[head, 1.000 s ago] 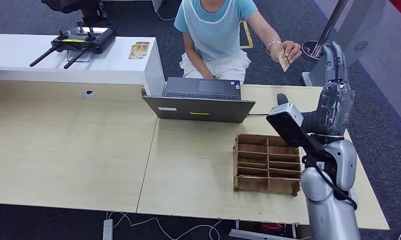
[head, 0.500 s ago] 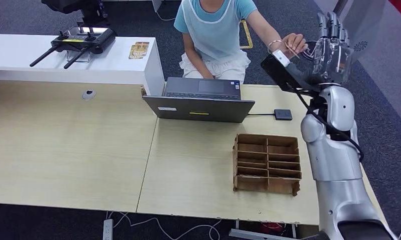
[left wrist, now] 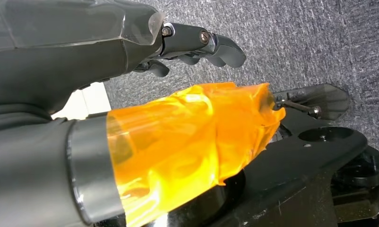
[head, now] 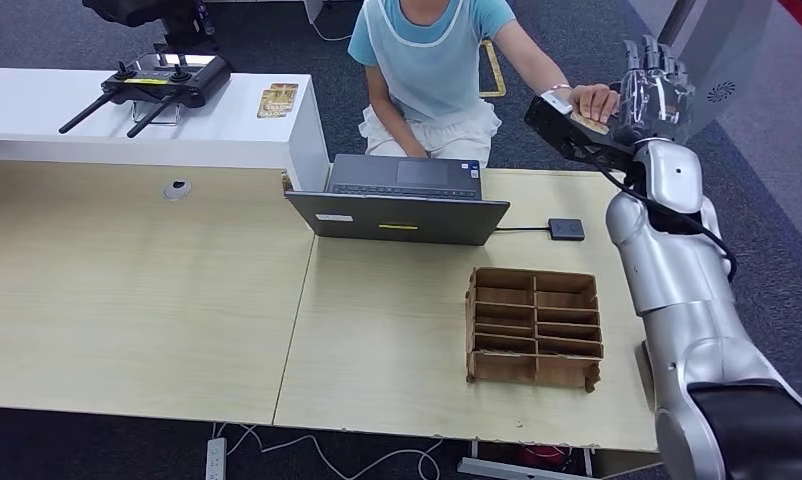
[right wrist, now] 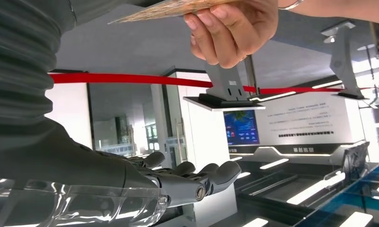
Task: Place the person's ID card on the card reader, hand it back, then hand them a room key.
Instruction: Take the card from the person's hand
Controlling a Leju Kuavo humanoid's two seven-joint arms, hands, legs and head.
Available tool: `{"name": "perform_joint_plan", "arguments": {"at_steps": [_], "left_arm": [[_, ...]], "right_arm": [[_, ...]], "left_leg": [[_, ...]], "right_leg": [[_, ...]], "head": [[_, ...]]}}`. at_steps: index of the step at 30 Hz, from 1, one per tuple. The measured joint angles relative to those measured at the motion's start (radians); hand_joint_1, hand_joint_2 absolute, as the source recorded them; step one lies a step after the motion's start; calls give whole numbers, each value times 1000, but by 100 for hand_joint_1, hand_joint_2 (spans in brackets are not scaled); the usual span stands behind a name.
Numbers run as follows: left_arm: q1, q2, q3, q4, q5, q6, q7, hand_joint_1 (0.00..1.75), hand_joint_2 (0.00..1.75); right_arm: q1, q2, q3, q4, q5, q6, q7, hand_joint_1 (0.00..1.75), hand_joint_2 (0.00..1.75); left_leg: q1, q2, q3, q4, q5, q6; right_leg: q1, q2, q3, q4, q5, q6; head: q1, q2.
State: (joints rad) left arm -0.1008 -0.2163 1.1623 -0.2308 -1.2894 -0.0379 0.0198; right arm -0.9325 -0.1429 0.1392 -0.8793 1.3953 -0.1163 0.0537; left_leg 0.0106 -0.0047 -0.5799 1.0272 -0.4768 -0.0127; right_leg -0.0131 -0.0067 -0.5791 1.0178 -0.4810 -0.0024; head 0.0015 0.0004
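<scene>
A person in a light blue top sits behind the laptop and holds out a tan ID card point(head: 589, 122) in one hand point(head: 593, 99). My right hand point(head: 655, 82) is raised beside that hand, its fingers point(right wrist: 197, 182) stretched out and apart with nothing between them. In the right wrist view the ID card point(right wrist: 178, 8) lies pinched in the person's fingers point(right wrist: 230, 35), close above my thumb side; I cannot tell if it touches. The small dark card reader point(head: 567, 229) lies on the table right of the laptop. My left hand point(left wrist: 197, 42) hangs low, holding nothing, its thumb wrapped in orange tape.
An open grey laptop point(head: 402, 205) stands mid-table, cabled to the reader. A brown compartmented wooden box point(head: 533, 325) sits near the front edge. On the white counter point(head: 77, 125) lie a black controller point(head: 157, 88) and two yellowish cards point(head: 277, 98).
My right arm has swung over to the person's outstretched hand. The person has brought the card down against the side of my hand.
</scene>
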Motion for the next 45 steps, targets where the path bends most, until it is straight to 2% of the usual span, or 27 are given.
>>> {"name": "perform_joint_plan", "arguments": {"at_steps": [4,5,8,9,12,35,41,45], "left_arm": [[0,1,0,0,-2,2,0,0,0],[0,1,0,0,-3,2,0,0,0],[0,2,0,0,-3,3,1,0,0],[0,3,0,0,-2,3,2,0,0],[0,3,0,0,-2,5,7,0,0],[0,3,0,0,10,6,9,0,0],[0,3,0,0,13,6,9,0,0],[0,3,0,0,17,7,9,0,0]], "right_arm": [[-27,-9,1,59,28,-13,22,4,175],[-31,-12,0,70,32,-18,26,28,175],[-36,-22,-3,92,42,-29,31,137,175],[-37,-24,-6,97,44,-32,32,155,175],[-37,-28,-12,108,51,-37,33,172,175],[-12,-19,-59,119,17,-63,-34,175,175],[30,-3,-110,56,-52,-91,-53,175,175],[63,10,-168,-21,-154,-81,-93,175,175]], "left_leg": [[0,0,0,0,0,0],[0,0,0,0,0,0],[0,0,0,0,0,0],[0,0,0,0,0,0],[0,0,0,0,0,0],[0,0,0,0,0,0],[0,0,0,0,0,0],[0,0,-1,0,0,0]], "right_leg": [[0,0,0,0,0,0],[0,0,0,0,0,0],[0,0,0,0,0,0],[0,0,0,0,0,0],[0,0,0,0,0,0],[0,0,0,0,0,0],[0,0,0,0,0,0],[0,0,0,0,0,0]], "head": [[0,0],[0,0],[0,0],[0,0],[0,0],[0,0],[0,0],[0,0]]}}
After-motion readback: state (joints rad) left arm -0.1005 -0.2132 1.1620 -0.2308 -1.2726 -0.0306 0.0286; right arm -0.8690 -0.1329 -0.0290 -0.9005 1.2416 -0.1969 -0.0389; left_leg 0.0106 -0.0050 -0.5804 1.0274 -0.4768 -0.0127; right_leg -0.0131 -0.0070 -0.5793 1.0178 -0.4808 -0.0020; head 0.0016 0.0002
